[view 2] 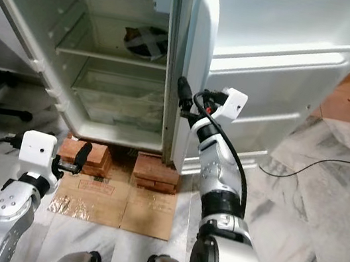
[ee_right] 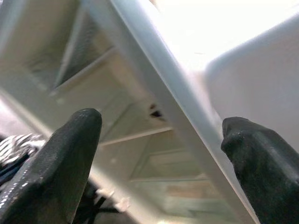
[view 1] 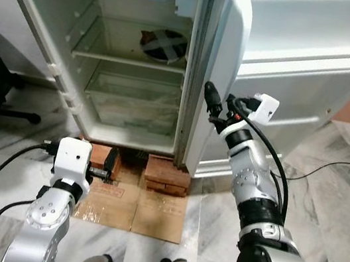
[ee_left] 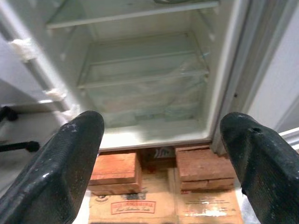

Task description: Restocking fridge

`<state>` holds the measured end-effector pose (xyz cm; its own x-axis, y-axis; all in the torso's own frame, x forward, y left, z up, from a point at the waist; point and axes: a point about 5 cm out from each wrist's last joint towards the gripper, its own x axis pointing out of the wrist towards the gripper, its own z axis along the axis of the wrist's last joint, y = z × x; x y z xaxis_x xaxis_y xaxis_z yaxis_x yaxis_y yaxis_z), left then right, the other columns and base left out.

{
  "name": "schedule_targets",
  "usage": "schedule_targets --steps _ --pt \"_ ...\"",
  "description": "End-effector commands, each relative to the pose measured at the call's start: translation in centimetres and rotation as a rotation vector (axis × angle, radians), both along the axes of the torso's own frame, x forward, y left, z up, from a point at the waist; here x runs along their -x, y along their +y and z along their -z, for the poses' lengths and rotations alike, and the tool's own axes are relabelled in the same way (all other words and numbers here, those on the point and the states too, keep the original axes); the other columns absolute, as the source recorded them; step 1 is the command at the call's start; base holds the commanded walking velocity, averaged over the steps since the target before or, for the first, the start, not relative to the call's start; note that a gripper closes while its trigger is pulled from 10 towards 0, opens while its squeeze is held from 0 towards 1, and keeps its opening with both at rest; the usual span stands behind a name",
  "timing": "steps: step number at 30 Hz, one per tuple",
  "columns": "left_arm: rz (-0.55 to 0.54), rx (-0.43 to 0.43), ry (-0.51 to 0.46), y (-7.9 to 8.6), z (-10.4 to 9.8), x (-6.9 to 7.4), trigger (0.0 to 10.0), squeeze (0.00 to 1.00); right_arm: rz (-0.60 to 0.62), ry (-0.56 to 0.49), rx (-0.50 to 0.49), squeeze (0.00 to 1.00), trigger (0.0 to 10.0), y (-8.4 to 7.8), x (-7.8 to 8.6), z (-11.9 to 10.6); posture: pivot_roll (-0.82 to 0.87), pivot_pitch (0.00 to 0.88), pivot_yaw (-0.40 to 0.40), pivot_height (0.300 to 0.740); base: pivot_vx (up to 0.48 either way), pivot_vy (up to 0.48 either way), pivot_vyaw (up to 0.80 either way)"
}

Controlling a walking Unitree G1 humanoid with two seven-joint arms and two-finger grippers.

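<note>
White fridge (view 1: 139, 64) stands open on bricks (view 1: 168, 173), shelves bare apart from a round thing I can't identify. Head views: my right gripper (view 1: 213, 110) is at the door (view 1: 291, 76) edge, my left gripper (view 1: 110, 162) low. Left wrist: fingers (ee_left: 60, 163) wide, empty, crisper drawer (ee_left: 145, 93) ahead. Right wrist: fingers (ee_right: 56, 163) wide, straddling the door edge. Door's open; stocking not started, no groceries visible.

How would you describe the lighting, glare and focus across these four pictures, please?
Both eye views are evenly lit and sharp on the open fridge. The left wrist view is slightly soft, its open left gripper dark in front. The right wrist view is washed out by glare on the fridge door, with the background blurred behind the open right gripper.
</note>
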<state>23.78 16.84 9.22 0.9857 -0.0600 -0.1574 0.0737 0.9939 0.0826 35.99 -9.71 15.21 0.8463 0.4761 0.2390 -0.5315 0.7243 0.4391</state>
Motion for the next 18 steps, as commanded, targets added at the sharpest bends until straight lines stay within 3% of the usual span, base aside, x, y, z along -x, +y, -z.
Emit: schedule_targets --steps 1,6,8,9,10,12,13,14,15,16,18 --pt "-0.011 -0.017 0.012 0.3 0.3 0.1 10.0 0.0 -0.351 -0.149 0.048 0.0 10.0 6.9 1.7 -2.6 0.14 0.156 0.044 0.74 0.0 0.0 0.0" --pt "-0.011 -0.008 0.006 -0.1 0.3 -0.5 10.0 0.0 -0.592 -0.236 0.189 0.0 10.0 10.3 5.5 -1.9 0.12 0.142 0.04 0.74 0.0 0.0 0.0" --pt "-0.012 -0.005 0.006 -0.1 0.4 -0.5 10.0 0.0 -0.61 -0.239 0.196 0.0 10.0 10.6 5.9 -1.8 0.12 0.142 0.04 0.74 0.0 0.0 0.0" --pt "-0.018 -0.007 0.005 -0.2 0.4 -0.7 10.0 0.0 -0.61 -0.285 0.279 0.0 10.0 10.8 6.6 -1.7 0.11 0.137 0.036 0.74 0.0 0.0 0.0" --pt "-0.018 -0.007 0.005 -0.2 0.4 -0.7 10.0 0.0 -0.61 -0.285 0.279 0.0 10.0 10.8 6.6 -1.7 0.11 0.137 0.036 0.74 0.0 0.0 0.0" --pt "-0.037 -0.011 0.005 -0.3 0.4 -0.9 10.0 0.0 -0.474 -0.451 0.442 0.0 10.0 10.2 6.6 -2.9 0.11 0.133 0.037 0.74 0.0 0.0 0.0" --pt "-0.039 -0.009 0.006 -0.3 0.5 -1.1 10.0 0.0 -0.363 -0.568 0.468 0.0 10.0 9.3 6.7 -5.3 0.08 0.132 0.04 0.74 0.0 0.0 0.0" --pt "-0.039 -0.009 0.006 -0.3 0.5 -1.1 10.0 0.0 -0.363 -0.568 0.468 0.0 10.0 9.3 6.7 -5.3 0.08 0.132 0.04 0.74 0.0 0.0 0.0" --pt "-0.04 0.002 0.014 -0.3 0.7 -1.2 10.0 0.0 -0.26 -0.65 0.459 0.0 10.0 8.2 6.9 -7.8 0.06 0.129 0.041 0.74 0.0 0.0 0.0" --pt "-0.04 0.002 0.014 -0.3 0.7 -1.2 10.0 0.0 -0.26 -0.65 0.459 0.0 10.0 8.2 6.9 -7.8 0.06 0.129 0.041 0.74 0.0 0.0 0.0" --pt "-0.025 0.016 0.024 -0.5 1.0 -1.7 10.0 0.0 -0.089 -0.769 0.47 0.0 10.0 6.0 7.6 -11.6 0.0 0.113 0.043 0.74 -0.142 0.0 0.0"
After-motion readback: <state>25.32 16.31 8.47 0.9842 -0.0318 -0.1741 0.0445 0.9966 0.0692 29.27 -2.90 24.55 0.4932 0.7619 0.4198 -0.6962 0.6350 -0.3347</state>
